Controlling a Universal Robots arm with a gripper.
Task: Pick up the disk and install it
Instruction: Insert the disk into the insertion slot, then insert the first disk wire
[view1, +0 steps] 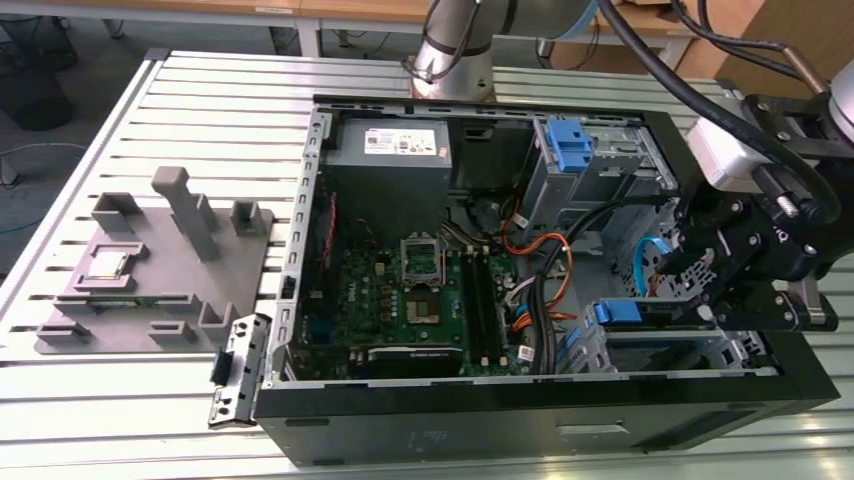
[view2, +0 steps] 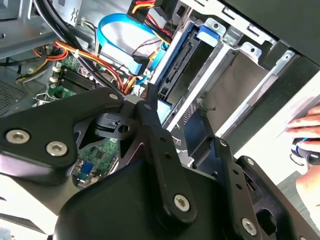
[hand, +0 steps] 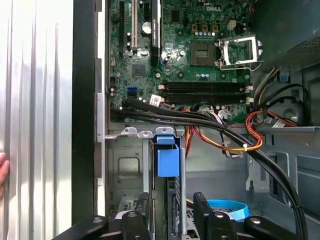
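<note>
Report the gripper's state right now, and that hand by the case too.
Gripper: part open; it sits at the disk inside the case.
Person's hand: outside the case; whether it holds anything cannot be told.

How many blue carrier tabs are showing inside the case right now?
2. One blue tab stands in the upper bay; the other is on the disk in the lower bay, beside the gripper, which may hide more.

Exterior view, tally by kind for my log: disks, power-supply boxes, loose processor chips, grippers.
disk: 1
power-supply box: 1
processor chip: 1
gripper: 1
Total: 4
</note>
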